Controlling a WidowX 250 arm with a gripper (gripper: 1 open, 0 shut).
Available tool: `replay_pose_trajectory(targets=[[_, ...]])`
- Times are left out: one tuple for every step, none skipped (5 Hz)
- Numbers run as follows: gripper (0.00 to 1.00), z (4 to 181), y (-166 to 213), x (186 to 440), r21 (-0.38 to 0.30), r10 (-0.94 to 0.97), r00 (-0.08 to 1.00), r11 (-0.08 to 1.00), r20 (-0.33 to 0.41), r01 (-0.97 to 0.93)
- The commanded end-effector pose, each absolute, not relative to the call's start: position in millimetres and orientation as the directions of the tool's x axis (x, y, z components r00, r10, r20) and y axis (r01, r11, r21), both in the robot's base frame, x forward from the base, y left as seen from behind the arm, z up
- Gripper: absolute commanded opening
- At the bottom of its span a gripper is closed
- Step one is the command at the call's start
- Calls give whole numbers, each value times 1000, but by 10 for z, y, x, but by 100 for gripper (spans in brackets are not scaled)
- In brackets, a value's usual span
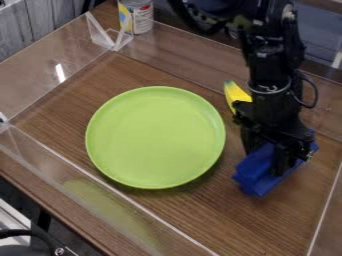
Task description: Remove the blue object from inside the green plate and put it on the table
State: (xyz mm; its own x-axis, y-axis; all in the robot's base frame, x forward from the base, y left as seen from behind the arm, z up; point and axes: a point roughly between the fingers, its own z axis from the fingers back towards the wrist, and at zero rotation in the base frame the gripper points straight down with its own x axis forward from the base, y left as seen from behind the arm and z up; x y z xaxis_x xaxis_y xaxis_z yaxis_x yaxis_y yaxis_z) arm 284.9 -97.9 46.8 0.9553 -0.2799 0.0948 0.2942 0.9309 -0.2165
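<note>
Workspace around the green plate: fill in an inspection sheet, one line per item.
Surface: dark wood-grain table, clear plastic walls at its edges
Job's things: green plate with nothing on it; blue object right of it in the picture, beneath the end effector
Clutter: yellow item beside the arm; can at the far edge
End effector: low over the blue object; grip unclear
Cables: black loop on the arm
Surroundings: dark item, lower left corner

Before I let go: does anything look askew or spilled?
Nothing spilled or damaged that I can see. The blue block sits askew beside the plate, at the gripper; its far end is hidden.
</note>
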Motion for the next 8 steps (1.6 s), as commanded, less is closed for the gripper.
replay_pose_trajectory(targets=[[100,635,-984,2972,-212,-273,950,930,154,302],[100,743,-946,2977,-211,-263,950,932,169,296],[100,908,-897,2976,-202,-253,948,935,195,291],[100,1236,-781,2967,-171,-242,942,943,233,285],[100,1516,-536,2946,-138,-223,943,955,248,262],[0,1332,-734,2956,-136,-238,942,952,236,274],[0,1119,-888,2976,-138,-256,943,947,214,289],[0,935,-978,2986,-139,-276,942,942,193,305]])
